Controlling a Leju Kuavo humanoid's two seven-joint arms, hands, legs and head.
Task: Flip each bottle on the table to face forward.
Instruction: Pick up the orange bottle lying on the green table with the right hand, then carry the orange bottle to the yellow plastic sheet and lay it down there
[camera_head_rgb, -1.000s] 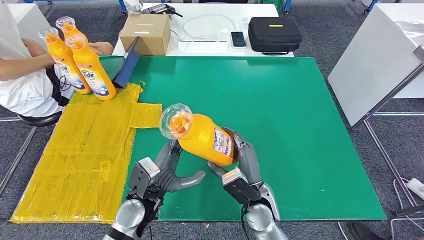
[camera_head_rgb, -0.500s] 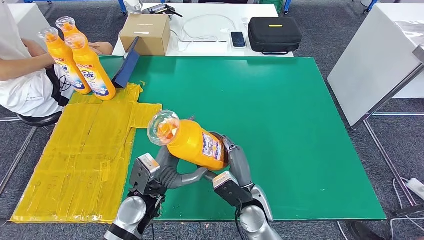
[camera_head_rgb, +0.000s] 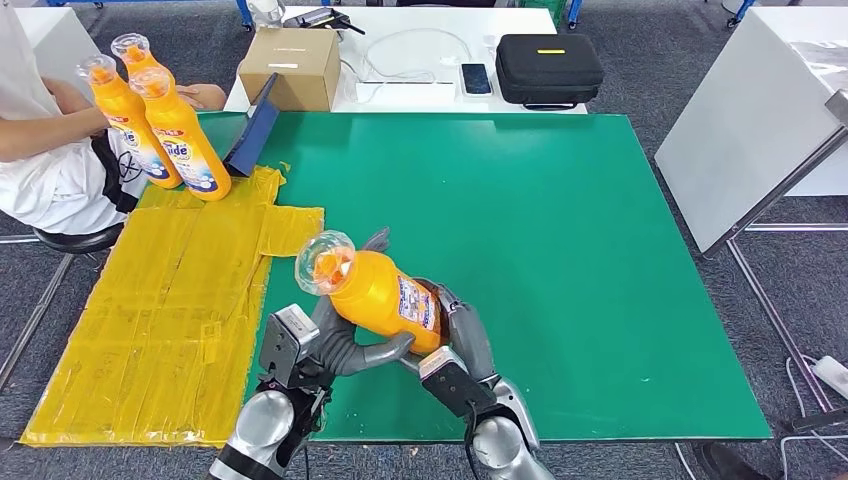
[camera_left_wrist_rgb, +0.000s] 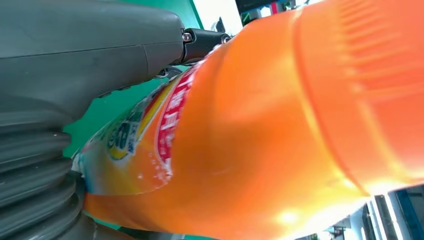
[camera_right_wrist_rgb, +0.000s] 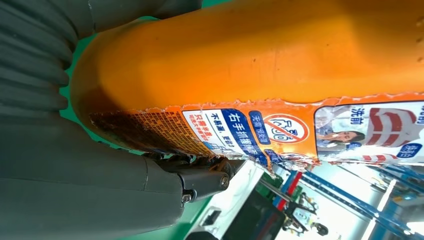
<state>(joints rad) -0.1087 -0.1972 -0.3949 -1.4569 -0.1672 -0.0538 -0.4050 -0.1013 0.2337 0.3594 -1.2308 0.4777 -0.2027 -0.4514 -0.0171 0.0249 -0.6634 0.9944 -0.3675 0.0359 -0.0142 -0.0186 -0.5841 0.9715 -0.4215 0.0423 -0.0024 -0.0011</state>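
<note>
An orange bottle (camera_head_rgb: 380, 298) with a clear cap (camera_head_rgb: 325, 262) hangs tilted over the front part of the green table (camera_head_rgb: 560, 230), cap toward the left, its back label facing up. My right hand (camera_head_rgb: 458, 345) grips its base end. My left hand (camera_head_rgb: 335, 340) is open around the body, thumb beneath and fingers (camera_head_rgb: 378, 240) behind. Up close, the bottle (camera_left_wrist_rgb: 280, 125) lies against the left hand (camera_left_wrist_rgb: 90, 55), and the printed label side of the bottle (camera_right_wrist_rgb: 260, 55) against the right hand (camera_right_wrist_rgb: 75, 190). Three more orange bottles (camera_head_rgb: 185, 135) stand upright at the far left.
A yellow mat (camera_head_rgb: 170, 320) covers the table's left part. A person (camera_head_rgb: 40, 130) sits at the far left beside the standing bottles. A blue stand (camera_head_rgb: 255, 125), a cardboard box (camera_head_rgb: 290, 65), a phone (camera_head_rgb: 477, 78) and a black case (camera_head_rgb: 550, 68) lie at the back. A white board (camera_head_rgb: 750, 120) leans at the right.
The bottle has moved left and lower with my right hand. My left hand's thumb and fingers are still open, now around its body.
</note>
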